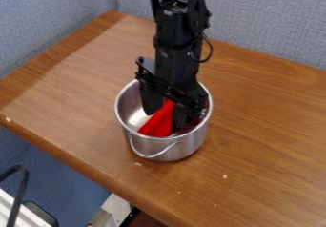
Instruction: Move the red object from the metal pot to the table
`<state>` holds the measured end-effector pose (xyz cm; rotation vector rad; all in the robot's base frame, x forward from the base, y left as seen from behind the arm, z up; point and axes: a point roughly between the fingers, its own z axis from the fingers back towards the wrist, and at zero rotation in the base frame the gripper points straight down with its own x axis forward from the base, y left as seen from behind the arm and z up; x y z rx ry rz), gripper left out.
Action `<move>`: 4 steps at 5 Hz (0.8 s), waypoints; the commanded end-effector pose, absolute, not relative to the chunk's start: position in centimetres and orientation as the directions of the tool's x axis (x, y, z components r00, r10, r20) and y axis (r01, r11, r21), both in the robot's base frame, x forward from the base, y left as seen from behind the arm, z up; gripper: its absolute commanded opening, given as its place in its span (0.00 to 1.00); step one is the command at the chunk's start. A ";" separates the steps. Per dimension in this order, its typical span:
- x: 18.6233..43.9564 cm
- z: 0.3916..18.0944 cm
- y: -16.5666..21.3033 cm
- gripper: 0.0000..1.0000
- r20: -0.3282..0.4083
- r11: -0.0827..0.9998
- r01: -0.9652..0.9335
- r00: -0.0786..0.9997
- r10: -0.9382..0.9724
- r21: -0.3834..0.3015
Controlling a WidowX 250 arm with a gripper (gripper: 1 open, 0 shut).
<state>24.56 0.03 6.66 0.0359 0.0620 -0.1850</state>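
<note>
The metal pot [162,126] stands on the table [76,78] near the front edge, which runs from about 9 o'clock at the left down to 5 o'clock at the bottom of the view. Between the pot's base and that darker rounded edge only a narrow strip of wood shows. Toward 9 and 10 o'clock from the pot the tabletop is broad and bare, and toward 3 o'clock it stretches bare to the right border of the view. A thin wire handle [151,153] hangs at the pot's 6 o'clock side.

The black arm [178,26] comes down from 12 o'clock, and the claw [166,102] reaches inside the pot's rim. Its dark fingers [147,83] stand on either side of the red object [158,121], which lies tilted inside the pot, its lower end toward 7 o'clock and its upper end hidden among the fingers. The fingers look close against the red object's upper part, but whether they are clamped on it or merely set around it cannot be told from this view. The red object is inside the pot, not on the table.

The table is brown wood grain. Behind it, from 10 to 2 o'clock, is a blue-grey wall [64,7]; below the front edge lies a blue floor [51,188] with dark cables [23,188] at 7 o'clock.
</note>
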 end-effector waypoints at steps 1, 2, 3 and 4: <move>25.6 7.5 0.5 0.00 -0.024 0.986 0.165 0.986 -0.164 0.035; 25.7 7.5 0.5 0.00 -0.024 0.986 0.161 0.987 -0.160 0.034; 25.8 7.5 0.6 0.00 -0.023 0.987 0.157 0.987 -0.157 0.034; 25.9 7.5 0.6 0.00 -0.022 0.988 0.154 0.988 -0.153 0.033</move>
